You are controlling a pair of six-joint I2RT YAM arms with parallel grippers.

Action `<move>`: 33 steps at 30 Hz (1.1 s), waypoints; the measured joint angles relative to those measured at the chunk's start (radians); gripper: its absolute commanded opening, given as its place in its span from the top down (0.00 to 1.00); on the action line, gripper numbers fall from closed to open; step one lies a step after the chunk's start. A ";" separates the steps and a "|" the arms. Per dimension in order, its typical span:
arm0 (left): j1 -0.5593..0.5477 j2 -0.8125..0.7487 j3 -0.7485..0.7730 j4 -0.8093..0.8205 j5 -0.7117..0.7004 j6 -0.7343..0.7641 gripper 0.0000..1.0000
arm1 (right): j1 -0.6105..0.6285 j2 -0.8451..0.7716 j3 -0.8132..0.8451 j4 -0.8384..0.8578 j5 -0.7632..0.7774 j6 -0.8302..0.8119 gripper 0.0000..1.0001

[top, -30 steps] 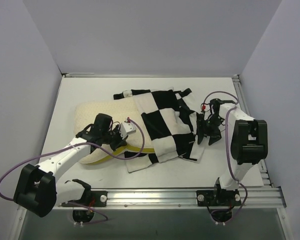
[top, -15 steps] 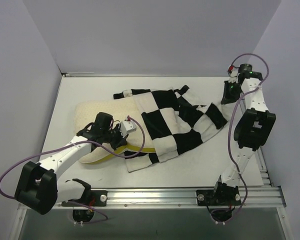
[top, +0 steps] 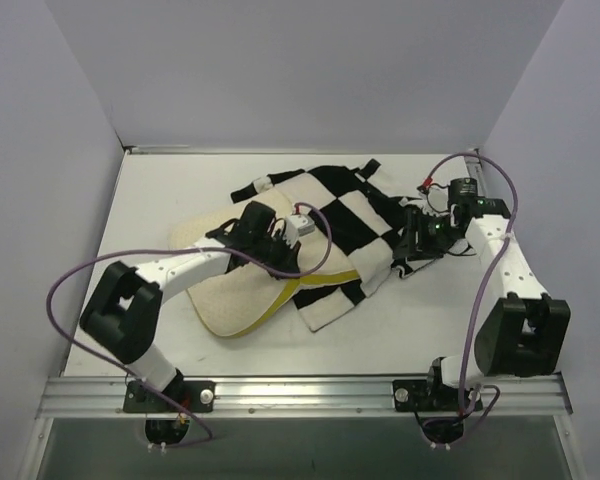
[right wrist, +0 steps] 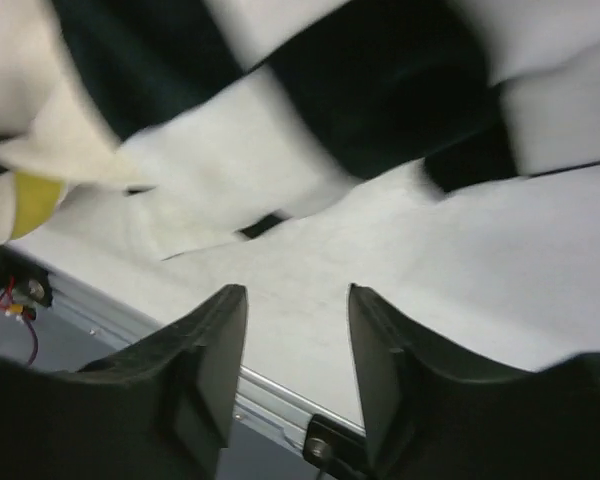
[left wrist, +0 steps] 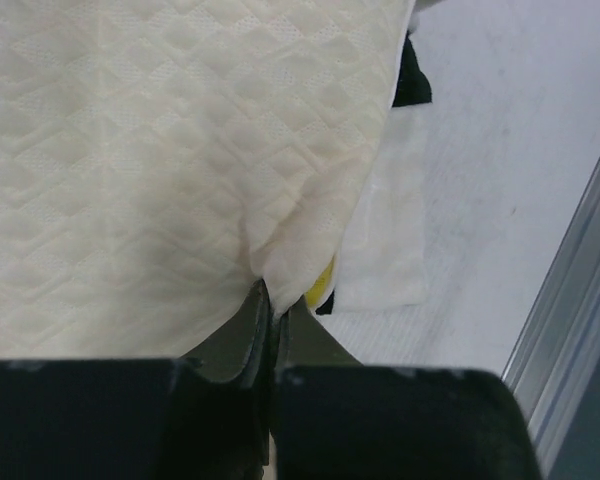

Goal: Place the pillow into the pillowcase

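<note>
The pillow lies on the table, its far part covered by the pillowcase. The left claw is clamped on the pillow's edge. The right claw stands apart, empty, by the pillowcase's right edge

pillow: cream, quilted, right end covered | pillowcase: black-white checks, rumpled, overlapping it

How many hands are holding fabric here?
1. The left hand pinches the pillow edge, mid-table. The right hand is open at the pillowcase right edge, holding nothing.
</note>
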 measured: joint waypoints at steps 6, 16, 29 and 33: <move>-0.032 0.153 0.134 0.069 0.044 -0.155 1.00 | 0.245 -0.305 -0.377 0.239 0.043 0.135 0.34; -0.022 0.160 0.143 0.079 0.061 -0.186 1.00 | 0.299 -0.074 -0.443 0.603 0.327 0.214 0.48; 0.002 0.140 0.134 0.103 0.053 -0.197 1.00 | 0.497 -0.056 -0.227 0.398 0.170 0.079 1.00; 0.004 0.140 0.136 0.116 0.055 -0.257 1.00 | 0.663 -0.060 -0.161 0.238 0.025 -0.002 1.00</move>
